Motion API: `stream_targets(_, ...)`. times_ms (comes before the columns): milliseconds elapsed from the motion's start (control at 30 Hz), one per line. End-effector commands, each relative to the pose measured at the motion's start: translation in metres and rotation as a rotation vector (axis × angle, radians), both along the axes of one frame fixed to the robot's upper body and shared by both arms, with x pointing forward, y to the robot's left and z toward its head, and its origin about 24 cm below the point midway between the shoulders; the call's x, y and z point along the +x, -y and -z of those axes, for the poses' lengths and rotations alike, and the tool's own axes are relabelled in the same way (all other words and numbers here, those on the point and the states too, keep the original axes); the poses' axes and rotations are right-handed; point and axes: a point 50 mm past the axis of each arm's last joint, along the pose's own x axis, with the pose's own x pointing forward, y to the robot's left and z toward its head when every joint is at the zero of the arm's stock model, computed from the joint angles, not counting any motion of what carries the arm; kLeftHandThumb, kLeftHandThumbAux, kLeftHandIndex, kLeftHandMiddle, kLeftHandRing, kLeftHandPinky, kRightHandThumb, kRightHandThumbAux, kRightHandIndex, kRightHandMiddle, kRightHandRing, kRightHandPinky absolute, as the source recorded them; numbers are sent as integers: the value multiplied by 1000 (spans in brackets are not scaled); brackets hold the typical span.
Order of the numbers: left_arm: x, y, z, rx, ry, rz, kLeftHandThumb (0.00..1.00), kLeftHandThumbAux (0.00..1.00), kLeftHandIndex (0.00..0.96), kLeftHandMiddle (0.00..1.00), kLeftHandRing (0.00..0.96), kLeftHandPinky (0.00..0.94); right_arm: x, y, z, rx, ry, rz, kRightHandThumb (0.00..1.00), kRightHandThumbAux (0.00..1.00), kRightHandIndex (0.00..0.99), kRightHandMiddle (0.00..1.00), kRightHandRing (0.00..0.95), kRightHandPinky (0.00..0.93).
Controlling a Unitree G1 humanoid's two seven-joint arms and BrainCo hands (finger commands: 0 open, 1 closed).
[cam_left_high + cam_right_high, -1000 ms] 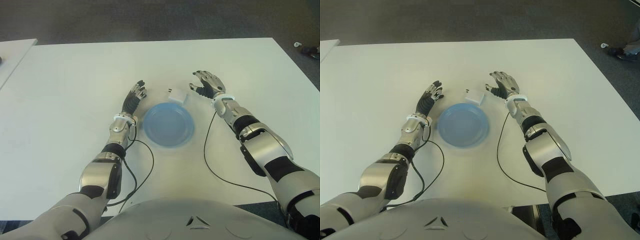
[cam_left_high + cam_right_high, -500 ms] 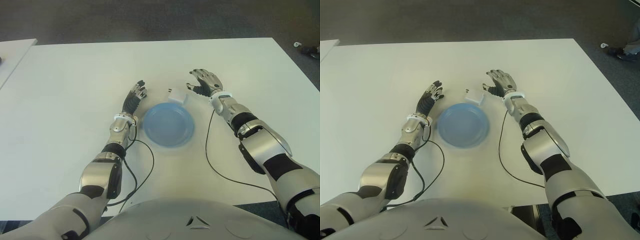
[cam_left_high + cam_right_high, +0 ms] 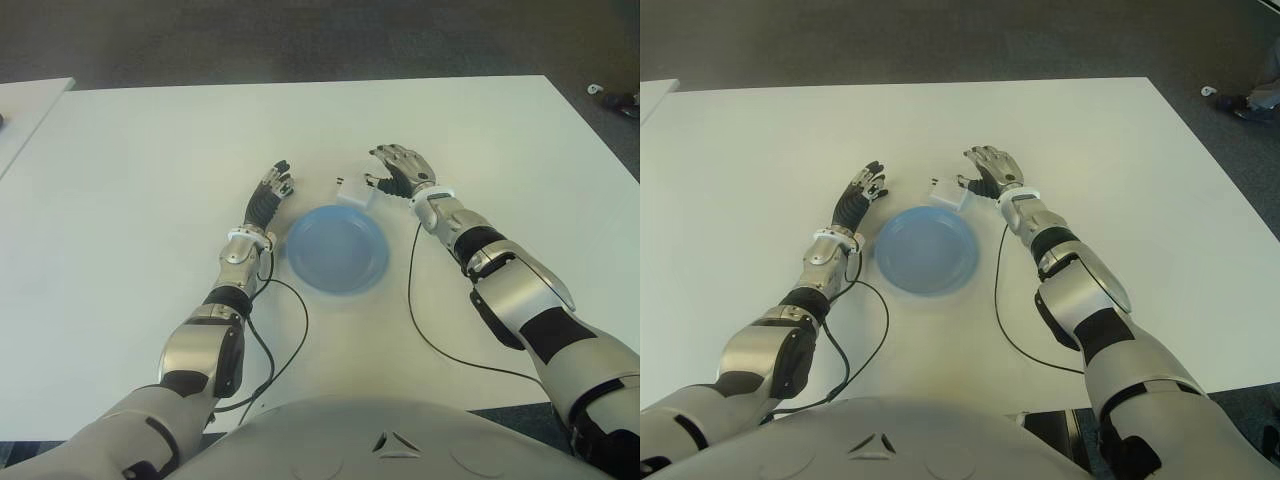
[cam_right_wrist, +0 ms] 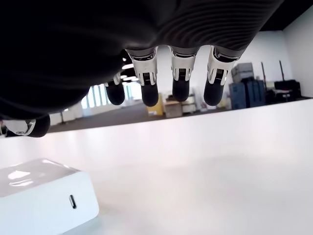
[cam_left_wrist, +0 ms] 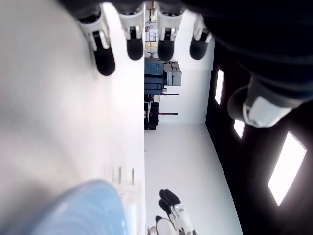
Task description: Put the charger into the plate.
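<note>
Beside the round blue plate [image 3: 337, 248], boxy white charger [image 3: 354, 192], right robot hand [image 3: 398, 168] spread.

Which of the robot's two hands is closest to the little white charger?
The right hand, open and right beside the charger beyond the plate. The left hand shows farther off, on the plate's other side.

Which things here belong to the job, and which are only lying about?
For the job: white charger; blue plate; right hand, open beside the charger.

Not involved: left hand, open left of the plate; black cables; white table.
</note>
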Motion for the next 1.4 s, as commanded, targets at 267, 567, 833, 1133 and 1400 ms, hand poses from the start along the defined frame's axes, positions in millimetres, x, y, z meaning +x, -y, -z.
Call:
stream_targets(267, -13, 1, 20, -11, -114, 2, 0, 466, 0, 0, 0, 16, -3, -13, 6, -39, -24, -44, 309, 131, 0, 0, 0, 0)
stream_targets(567, -13, 1, 20, -7, -117, -3, 0, 468, 0, 0, 0, 22, -6, -21, 8, -31, -41, -96, 304, 113, 0, 0, 0, 0)
stream_targets(833, -13, 1, 20, -3, -118, -8, 0, 475, 0, 0, 0, 25, -11, -24, 15, -36, -72, -122, 332, 118, 0, 0, 0, 0)
stream_targets(1133, -13, 0, 21, -11, -118, -16, 0, 482, 0, 0, 0, 28, -17, -22, 24, -55, -89, -133, 352, 111, 0, 0, 0, 0)
stream_targets(1400, -14, -1, 21, -14, -116, -15, 0, 487, 0, 0, 0, 35, -20, -19, 27, -43, -96, -156, 349, 118, 0, 0, 0, 0)
